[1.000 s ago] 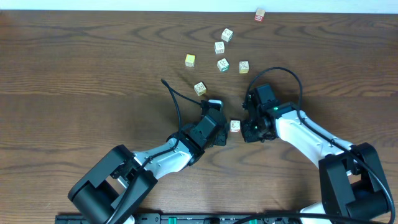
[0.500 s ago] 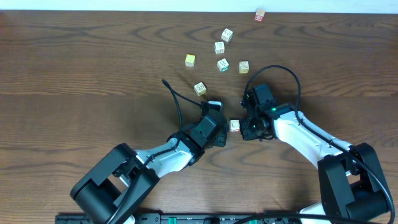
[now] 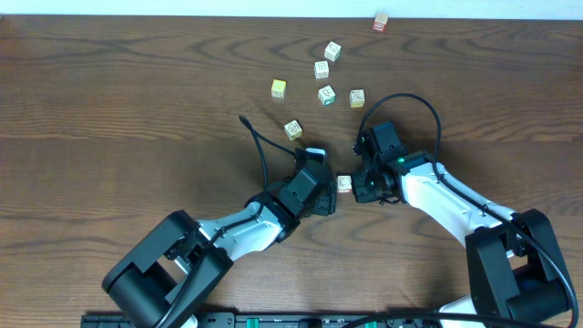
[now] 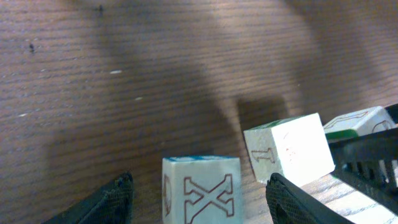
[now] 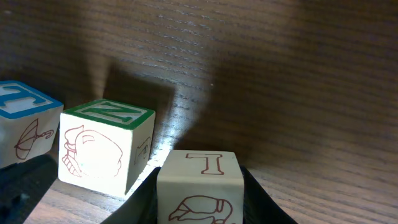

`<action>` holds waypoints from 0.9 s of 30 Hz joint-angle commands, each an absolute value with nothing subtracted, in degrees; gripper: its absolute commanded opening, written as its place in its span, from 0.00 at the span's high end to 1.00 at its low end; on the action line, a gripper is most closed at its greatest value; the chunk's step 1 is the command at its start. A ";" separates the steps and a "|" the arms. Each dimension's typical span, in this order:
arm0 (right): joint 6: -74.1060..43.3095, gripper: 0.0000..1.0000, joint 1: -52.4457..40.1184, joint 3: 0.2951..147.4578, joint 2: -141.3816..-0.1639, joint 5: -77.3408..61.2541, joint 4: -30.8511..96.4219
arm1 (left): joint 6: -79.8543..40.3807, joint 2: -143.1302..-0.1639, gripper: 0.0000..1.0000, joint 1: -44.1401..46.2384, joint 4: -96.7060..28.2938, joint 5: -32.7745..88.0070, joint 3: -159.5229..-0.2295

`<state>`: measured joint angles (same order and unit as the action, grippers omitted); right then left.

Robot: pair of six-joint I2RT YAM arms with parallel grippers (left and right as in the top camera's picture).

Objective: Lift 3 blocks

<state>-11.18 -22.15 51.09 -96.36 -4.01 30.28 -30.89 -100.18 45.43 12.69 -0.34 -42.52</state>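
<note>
Blocks [image 3: 344,184] are sitting in a close row on the table [image 3: 109,109]. The left gripper [image 4: 200,180] is standing spread around the X block [image 4: 202,196] and has just let go of it. The right gripper [image 5: 199,194] is pinching the L block [image 5: 199,177], so lifting straight up is looking safest for the middle block [image 5: 106,146].

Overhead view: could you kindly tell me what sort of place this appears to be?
Most likely a robotics lab bench: a bare wood-grain table, a left arm and right arm based at its near edge, and small letter blocks scattered as practice objects.
</note>
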 commanded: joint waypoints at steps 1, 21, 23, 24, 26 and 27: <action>-11.92 0.77 -22.33 50.83 -95.59 -3.22 30.11 | -28.73 -97.76 0.31 44.60 11.07 -0.73 -42.50; -11.94 0.51 -22.33 50.85 -95.59 -3.25 28.71 | -25.93 -85.08 0.31 39.16 -4.99 -7.16 -42.48; -11.94 0.52 -22.22 50.96 -95.59 -3.27 28.53 | -25.93 -85.08 0.31 39.18 -5.93 -8.21 -42.48; -11.94 0.54 -22.04 51.18 -95.57 -3.25 28.51 | -25.93 -85.08 0.31 39.18 -6.37 -8.27 -42.48; -11.73 0.55 -21.45 51.86 -95.57 -3.22 29.10 | -25.93 -85.08 0.31 39.18 -6.83 -8.25 -42.48; -11.73 0.56 -21.08 52.29 -95.57 -3.22 29.61 | -25.93 -85.08 0.31 39.18 -6.83 -8.25 -42.48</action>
